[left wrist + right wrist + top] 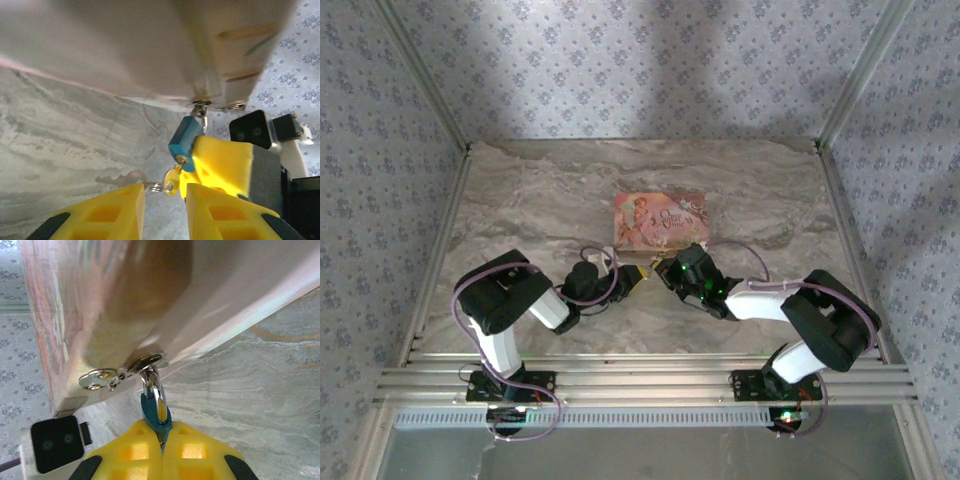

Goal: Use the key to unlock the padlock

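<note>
Down at the 6 o'clock edge of the pink box (660, 220), hanging off its metal loop (147, 360): the padlock (186, 137), tiny and blue-green. Squeezed tight by the right gripper (162, 432), fingers closed on its body from the 3 o'clock side. Already poked into the keyhole at the padlock's 6 o'clock end: the yellow key (173, 177), with a little ring (157, 187) dangling off it. Waiting on the 9 o'clock side with fingers parted a bit: the left gripper (165, 200). Not pinching the key, as far as can be seen.

Probably about halfway, then: lock held steady, key in. Left to do: grab the key, turn it, pop the silver bar (156, 390) up. By the look of it, still shut and still hooked through the loop.
</note>
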Tool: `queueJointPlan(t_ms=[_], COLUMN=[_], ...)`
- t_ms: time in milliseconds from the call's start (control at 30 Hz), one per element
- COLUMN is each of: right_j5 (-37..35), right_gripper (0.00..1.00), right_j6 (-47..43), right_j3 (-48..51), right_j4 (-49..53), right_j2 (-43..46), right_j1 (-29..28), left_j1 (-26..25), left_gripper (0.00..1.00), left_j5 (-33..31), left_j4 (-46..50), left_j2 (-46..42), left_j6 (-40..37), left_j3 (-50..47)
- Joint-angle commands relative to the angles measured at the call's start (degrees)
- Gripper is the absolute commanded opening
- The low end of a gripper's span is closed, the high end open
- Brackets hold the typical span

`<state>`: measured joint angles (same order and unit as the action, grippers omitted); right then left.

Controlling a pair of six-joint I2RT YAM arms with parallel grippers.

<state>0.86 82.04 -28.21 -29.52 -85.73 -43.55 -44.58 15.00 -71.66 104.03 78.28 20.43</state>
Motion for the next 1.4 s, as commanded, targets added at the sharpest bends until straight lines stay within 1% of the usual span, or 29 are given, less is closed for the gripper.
queueJointPlan(t_ms=[0,200,300,533,600,733,967,1167,1367], right_j5=[-0.43,-0.35,-0.38,-0.34,-0.37,-0.34,1.09,1.59,2.19], right_gripper=[0.0,0.0,0.0,0.0,0.0,0.0,0.0,0.0,0.0], right_j6=[1.26,1.48,1.79,2.17,2.19,2.38,1.77,-0.58,-1.63], right_j3=[0.79,1.03,1.18,1.22,1.22,1.22,0.78,0.0,-0.89], right_j4=[-1.56,-2.05,-2.46,-3.08,-3.17,-3.46,-3.35,-0.17,-4.67], right_j2=[-0.58,-0.58,-0.58,-0.58,-0.63,-0.66,-1.15,-1.22,-4.17], right_j1=[-0.48,-0.66,-0.88,-1.11,-1.19,-1.5,-2.01,-3.6,-5.17], left_j1=[-0.8,-0.91,-0.94,-1.12,-1.06,-1.05,-0.98,-0.3,-0.67], left_gripper=[0.29,0.29,0.24,0.18,0.13,0.0,0.0,0.0,0.0], left_j5=[-0.32,-0.49,-0.22,0.44,0.46,0.6,1.9,3.05,3.43], left_j4=[-5.52,-6.38,-7.19,-9.06,-9.03,-9.1,-9.03,-9.05,-9.03], left_j2=[1.53,1.7,2.02,3.23,2.93,2.58,2.22,1.14,0.5], left_j6=[2.9,3.08,3.75,5.12,5.13,5.07,5.64,7.59,12.36], left_j3=[1.37,1.83,2.29,3.22,3.24,3.57,5.01,6.67,9.06])
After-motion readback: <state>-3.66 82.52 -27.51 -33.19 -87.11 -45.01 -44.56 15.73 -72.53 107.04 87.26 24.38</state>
